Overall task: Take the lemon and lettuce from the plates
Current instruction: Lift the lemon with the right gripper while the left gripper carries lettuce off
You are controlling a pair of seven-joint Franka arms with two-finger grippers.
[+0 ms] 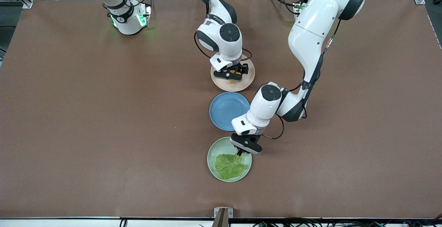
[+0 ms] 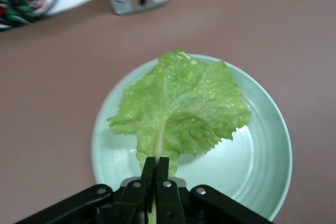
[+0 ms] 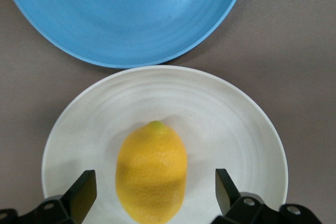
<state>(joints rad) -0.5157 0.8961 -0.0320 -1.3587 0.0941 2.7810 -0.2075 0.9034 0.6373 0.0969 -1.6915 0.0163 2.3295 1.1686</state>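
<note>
Nearest the camera's edge of the worktop was the lettuce, a crinkled green leaf spread over the mint green plate, with its pale stalk pointing toward the blue plate at mid-table. Farthest from the camera of the three plates, which sat in a row, the beige-pink plate carried the lemon, lying on its side near the plate's middle.

Only the lettuce had begun to leave its plate, so both picks remained to be finished, with the left arm gripping and the right at the point of gripping. The left arm looked a step ahead of the right.

The left gripper was down at the leaf's stalk end, its fingers drawn together with barely a slit between them. In the left wrist view the stalk ran straight into that slit, so they had pinched it, though the contact itself was hidden under the fingertips. The leaf was starting to rise off the plate.

The right gripper hung low over the beige-pink plate with its fingers spread wide, one on each side of the lemon and clear of it, touching nothing. It needed to close on the fruit before any lift.
</note>
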